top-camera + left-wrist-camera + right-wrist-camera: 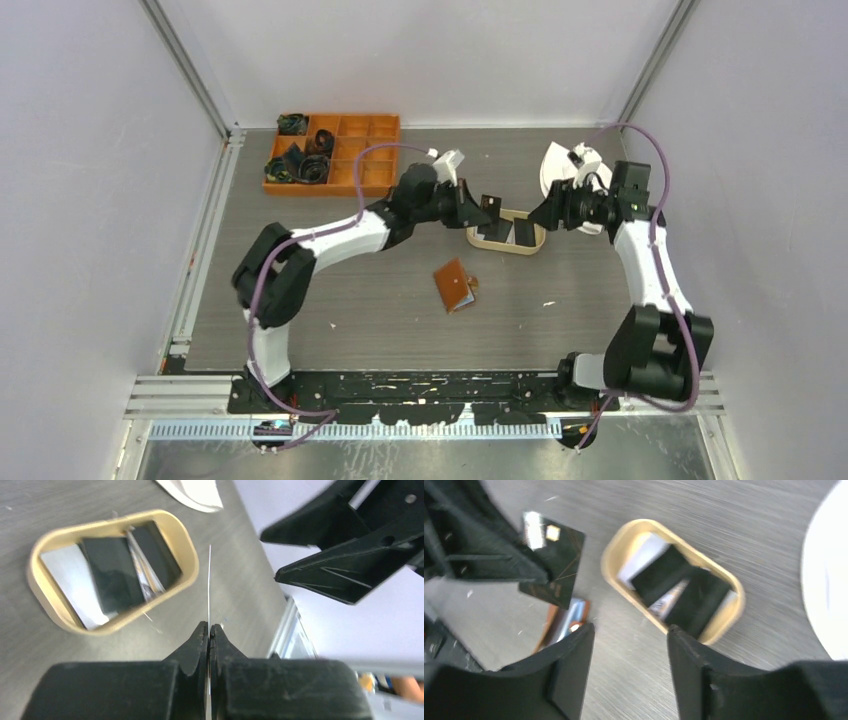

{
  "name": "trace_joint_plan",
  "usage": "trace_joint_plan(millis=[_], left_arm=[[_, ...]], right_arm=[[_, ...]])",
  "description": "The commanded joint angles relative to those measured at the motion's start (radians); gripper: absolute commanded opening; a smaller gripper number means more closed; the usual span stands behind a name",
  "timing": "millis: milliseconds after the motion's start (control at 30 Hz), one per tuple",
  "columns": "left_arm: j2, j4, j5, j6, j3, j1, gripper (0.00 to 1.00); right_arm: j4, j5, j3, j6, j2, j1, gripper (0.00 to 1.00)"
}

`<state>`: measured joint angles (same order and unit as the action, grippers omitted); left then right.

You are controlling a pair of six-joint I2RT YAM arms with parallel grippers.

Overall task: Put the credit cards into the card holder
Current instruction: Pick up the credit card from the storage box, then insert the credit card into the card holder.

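1. So, the left gripper (209, 630) is squeezing its two black fingers together on a thin black plastic credit card with a gold chip (555, 565). It's pinching the card by one edge, so most of it is sticking out free. I'm guessing that's so the free end can slide into a pocket.
2. That card is hanging in the air near the left end of the oval tan wooden-rimmed tray (100, 527), clear of the rim.
3. The right gripper (629, 630) is hovering over the tray's other end with its jaws standing apart and nothing between them. The two tools are facing each other across the tray.
4. The remaining cards (659, 572), black ones and a white-grey one, are lying overlapped and tilted inside the tray, propped on each other. That's probably making it easier to get a finger on an edge than if they were lying flat.
5. The small brown leather folding card holder (455, 285) is sitting on the grey brushed table (380, 320), on the near side of the tray and well apart from both grippers. In the right wrist view something pale bluish is showing at its edge, but I can't tell if that's a card.
6. My read is that the job is partway at best. The wallet is lying loose, so I'm expecting it to skid unless the free arm is pinning it down.
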<state>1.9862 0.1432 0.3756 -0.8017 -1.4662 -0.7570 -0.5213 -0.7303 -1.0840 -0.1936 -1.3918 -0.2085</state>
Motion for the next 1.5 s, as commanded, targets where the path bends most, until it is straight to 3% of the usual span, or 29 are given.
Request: trace_joint_plan(millis=[0, 67, 167, 267, 400, 433, 500, 600, 767, 800, 933, 1067, 1467], left_arm=[[-0.203, 0.563, 0.116, 0.047, 0.337, -0.005, 0.00], [-0.268, 0.809, 0.134, 0.043, 0.496, -0.005, 0.00], [-0.344, 1.029, 0.145, 0.040, 0.692, -0.005, 0.00], [-0.402, 1.172, 0.108, 0.022, 0.860, -0.005, 0.00], [-0.488, 1.236, 0.031, 0.019, 1.043, -0.005, 0.00], [-0.514, 1.233, 0.009, 0.029, 1.083, -0.005, 0.00], [-0.591, 1.197, -0.028, 0.045, 1.152, -0.005, 0.00], [-0.711, 1.004, -0.068, 0.072, 1.203, -0.005, 0.00], [-0.914, 0.352, -0.191, 0.145, 1.131, -0.007, 0.00], [-0.936, 0.312, -0.208, 0.150, 1.132, -0.007, 0.00], [-0.960, 0.289, -0.229, 0.120, 1.151, -0.007, 0.00], [-0.908, 0.342, -0.202, 0.090, 1.160, -0.007, 0.00], [-0.759, 0.445, -0.204, 0.062, 1.151, -0.007, 0.00]], right_arm=[[0.095, -0.447, 0.166, -0.247, 0.162, 0.006, 0.68], [0.133, -0.517, 0.225, -0.261, 0.223, 0.041, 0.77], [0.110, -0.506, 0.243, -0.279, 0.271, 0.118, 0.83], [0.020, -0.479, 0.215, -0.340, 0.252, 0.201, 0.84], [-0.190, -0.384, 0.183, -0.624, 0.170, 0.305, 0.80], [-0.209, -0.352, 0.184, -0.673, 0.141, 0.313, 0.75], [-0.203, -0.282, 0.186, -0.707, 0.104, 0.321, 0.54], [-0.165, -0.172, 0.188, -0.701, 0.061, 0.332, 0.33], [-0.097, 0.012, 0.232, -0.739, 0.020, 0.409, 0.27], [-0.091, 0.029, 0.238, -0.751, 0.012, 0.427, 0.26], [-0.086, 0.086, 0.259, -0.840, -0.015, 0.487, 0.22], [-0.094, 0.043, 0.313, -0.983, 0.000, 0.517, 0.18], [0.167, 0.188, 0.384, -0.875, -0.002, 0.644, 0.13]])
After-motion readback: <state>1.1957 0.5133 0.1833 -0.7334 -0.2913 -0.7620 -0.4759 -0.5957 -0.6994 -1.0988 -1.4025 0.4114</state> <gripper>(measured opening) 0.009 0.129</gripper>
